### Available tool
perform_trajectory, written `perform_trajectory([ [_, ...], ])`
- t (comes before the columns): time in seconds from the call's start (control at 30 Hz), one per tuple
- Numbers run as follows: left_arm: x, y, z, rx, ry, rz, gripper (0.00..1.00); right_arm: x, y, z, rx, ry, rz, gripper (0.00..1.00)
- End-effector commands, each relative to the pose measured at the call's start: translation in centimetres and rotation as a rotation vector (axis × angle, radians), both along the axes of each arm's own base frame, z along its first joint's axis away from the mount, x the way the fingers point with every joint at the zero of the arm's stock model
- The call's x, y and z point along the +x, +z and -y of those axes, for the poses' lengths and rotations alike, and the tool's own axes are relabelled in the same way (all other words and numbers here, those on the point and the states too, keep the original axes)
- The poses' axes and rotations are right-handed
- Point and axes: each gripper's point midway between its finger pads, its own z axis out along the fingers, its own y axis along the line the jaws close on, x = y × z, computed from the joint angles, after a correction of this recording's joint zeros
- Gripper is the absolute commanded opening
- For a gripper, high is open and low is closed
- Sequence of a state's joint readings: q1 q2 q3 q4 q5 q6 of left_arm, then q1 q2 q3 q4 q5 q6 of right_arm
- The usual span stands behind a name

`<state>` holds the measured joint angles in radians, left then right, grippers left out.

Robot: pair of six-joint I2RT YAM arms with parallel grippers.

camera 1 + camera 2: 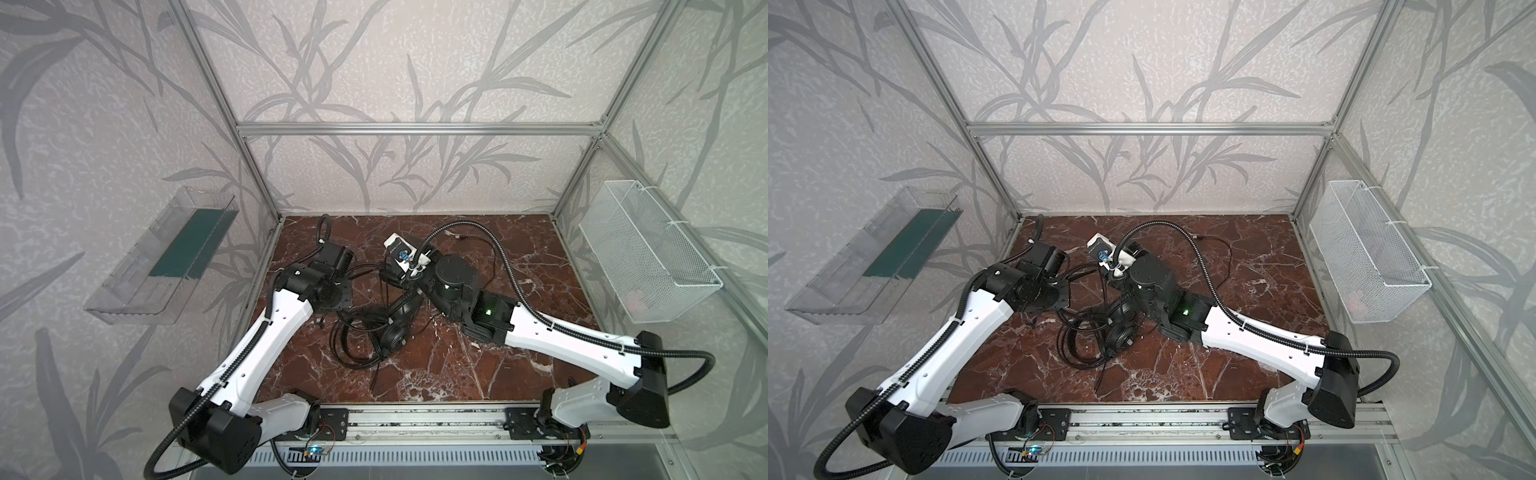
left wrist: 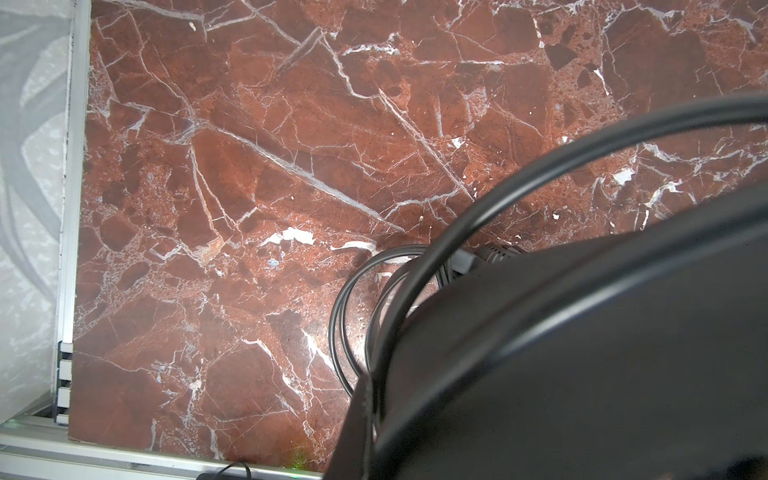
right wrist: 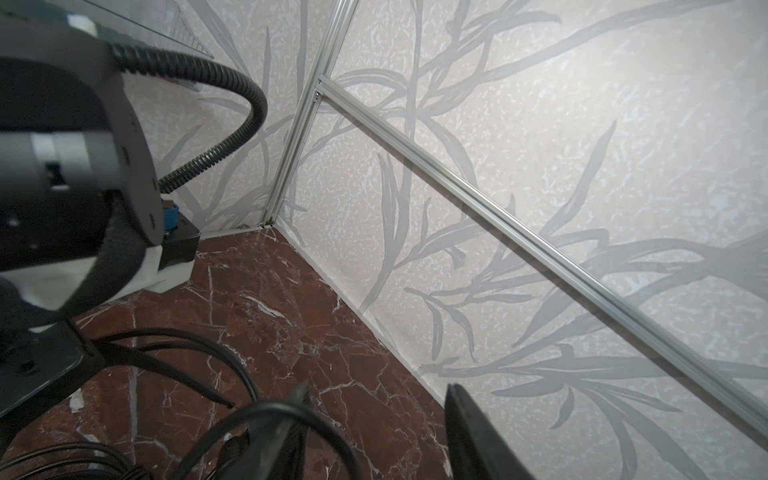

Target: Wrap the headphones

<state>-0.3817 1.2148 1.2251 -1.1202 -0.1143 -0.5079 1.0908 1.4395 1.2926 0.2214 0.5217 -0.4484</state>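
Sitting mid-table: headphones (image 1: 394, 328) lie on the red marble table (image 1: 478, 374) between both arms. Their cable (image 1: 347, 353) sprawls in loose loops on the left-arm side. Left gripper (image 2: 540, 340) is fully closed, with cable strands draped right against it; can't tell if one is pinched. Right gripper (image 3: 376, 390) has its jaws apart, and a cable loop is slung round one finger (image 3: 286, 419).

My left arm (image 1: 266, 336) and right arm (image 1: 561, 332) leaned toward each other. My left gripper (image 1: 352, 271) was pinched tight; my right gripper (image 3: 376, 388) had its fingers apart.
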Motion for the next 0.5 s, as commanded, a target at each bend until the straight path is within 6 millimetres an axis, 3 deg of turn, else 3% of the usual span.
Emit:
perform_trajectory([
  [0.0, -0.1, 0.5, 0.0, -0.011, 0.003, 0.038, 0.0, -0.5, 4.2, 1.2, 0.118, -0.002, 0.088, 0.56],
  [0.3, -0.3, 0.0, -0.1, -0.001, -0.004, 0.028, 0.0, -2.3, 8.4, 3.3, 0.212, 0.028, 0.149, 0.6],
  [0.47, -0.3, -0.3, 0.0, -0.003, -0.007, 0.022, 0.0, -3.5, 9.2, 4.1, 0.242, 0.066, 0.168, 0.62],
])
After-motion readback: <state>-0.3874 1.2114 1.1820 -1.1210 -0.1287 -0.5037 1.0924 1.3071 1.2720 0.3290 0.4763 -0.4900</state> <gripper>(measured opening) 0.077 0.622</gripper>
